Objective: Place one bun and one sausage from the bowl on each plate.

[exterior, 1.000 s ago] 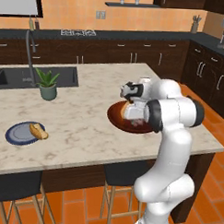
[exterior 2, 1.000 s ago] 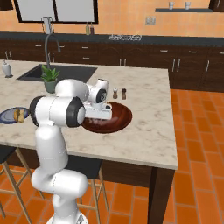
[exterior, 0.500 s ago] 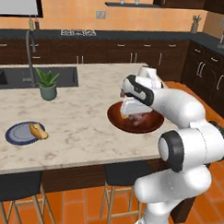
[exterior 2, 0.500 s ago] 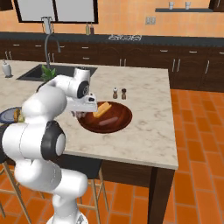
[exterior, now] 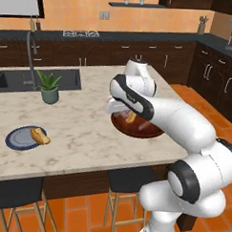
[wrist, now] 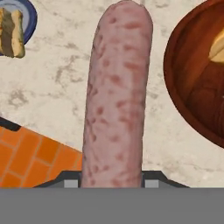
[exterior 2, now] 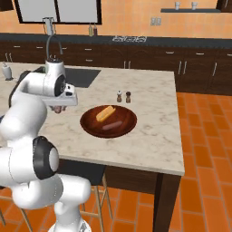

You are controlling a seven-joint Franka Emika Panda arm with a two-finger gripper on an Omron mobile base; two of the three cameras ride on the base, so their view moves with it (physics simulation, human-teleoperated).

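In the hand view, a long pink sausage (wrist: 116, 100) runs up from between the fingertips of my gripper (wrist: 111, 181), which is shut on it. The gripper (exterior 2: 59, 108) hangs above the counter just left of the dark reddish-brown bowl (exterior 2: 129, 115). Inside the bowl (exterior: 155, 131) lie a bun (exterior 2: 105, 113) and another sausage (exterior 2: 112, 125). The bowl's rim (wrist: 175, 74) and that bun (wrist: 216, 50) show at the right of the hand view. A dark blue plate (exterior: 16, 138) near the counter's left front carries a bun (exterior: 39, 135). That plate (wrist: 27, 13) sits at the hand view's top left.
Salt and pepper shakers (exterior 2: 123, 96) stand just behind the bowl. A potted plant (exterior: 50, 88) stands beside the sink (exterior: 24, 80) with its faucet (exterior: 30, 57) at the back left. The counter's front edge and orange floor (wrist: 30, 153) lie below the hand.
The arm has lifted from over the bowl and swung left with the sausage in the gripper. It is now off the bowl's left rim. The bowl and plate stayed put.
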